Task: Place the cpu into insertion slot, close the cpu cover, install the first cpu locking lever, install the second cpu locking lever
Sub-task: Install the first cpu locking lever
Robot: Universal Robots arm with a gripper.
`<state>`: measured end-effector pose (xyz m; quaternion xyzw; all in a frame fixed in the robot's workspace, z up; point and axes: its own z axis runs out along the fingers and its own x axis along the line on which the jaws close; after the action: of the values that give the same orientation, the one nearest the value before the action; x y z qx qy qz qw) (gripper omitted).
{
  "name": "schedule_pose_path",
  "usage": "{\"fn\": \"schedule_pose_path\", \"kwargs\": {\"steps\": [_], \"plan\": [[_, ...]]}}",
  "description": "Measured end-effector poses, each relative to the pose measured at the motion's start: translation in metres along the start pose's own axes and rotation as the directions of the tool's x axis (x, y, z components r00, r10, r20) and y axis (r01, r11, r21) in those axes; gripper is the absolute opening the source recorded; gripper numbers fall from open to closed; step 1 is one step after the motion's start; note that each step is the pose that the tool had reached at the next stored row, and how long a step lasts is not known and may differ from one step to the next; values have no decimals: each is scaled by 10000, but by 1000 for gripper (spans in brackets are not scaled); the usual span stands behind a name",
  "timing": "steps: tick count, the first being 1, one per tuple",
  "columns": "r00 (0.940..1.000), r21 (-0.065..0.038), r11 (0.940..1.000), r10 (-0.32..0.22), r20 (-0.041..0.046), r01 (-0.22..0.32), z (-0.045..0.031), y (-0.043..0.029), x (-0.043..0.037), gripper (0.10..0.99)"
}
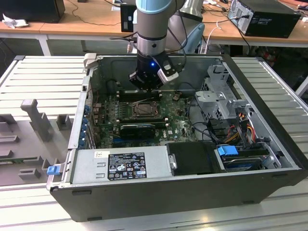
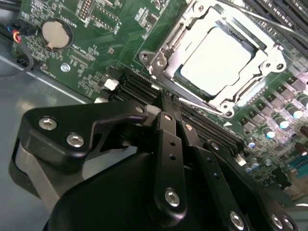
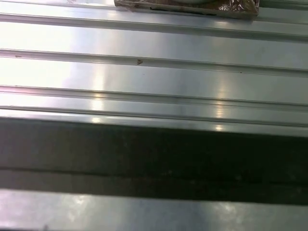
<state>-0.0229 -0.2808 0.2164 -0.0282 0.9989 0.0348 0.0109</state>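
Note:
The cpu (image 2: pixel 216 60), a pale square chip, lies flat in the insertion slot (image 2: pixel 155 62) on the green board. The cpu cover (image 2: pixel 262 60), a silver frame, lies down around it with the chip showing through its window. A thin metal lever rod (image 2: pixel 274 21) runs past the socket's far side. My gripper (image 2: pixel 167 100) hovers just beside the socket over the long black card slots, fingers (image 2: pixel 168 144) pressed together with nothing between them. In the exterior view the gripper (image 1: pixel 147 85) hangs inside the open computer case, just behind the insertion slot (image 1: pixel 143 109).
The case holds a grey power supply (image 1: pixel 120 163) at the front, a metal drive cage (image 1: pixel 221 96) and a blue-latched drive (image 1: pixel 228 151) at the exterior view's right. A coin battery (image 2: pixel 57 32) sits on the board. The ribbed metal table (image 3: pixel 154 43) surrounds the case, with grey fixtures (image 1: pixel 36 120) on it.

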Motion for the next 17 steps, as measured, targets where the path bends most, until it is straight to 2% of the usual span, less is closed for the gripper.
{"fn": "schedule_pose_path", "kwargs": {"steps": [4,9,15,17], "plan": [[10000,1,10000,0,-1,0,0,-6,18,106],[10000,-2,10000,0,0,0,18,-9,-7,106],[10000,2,10000,0,-1,0,104,-15,-18,106],[10000,38,10000,-1,-7,1,125,-18,-19,106]]}}
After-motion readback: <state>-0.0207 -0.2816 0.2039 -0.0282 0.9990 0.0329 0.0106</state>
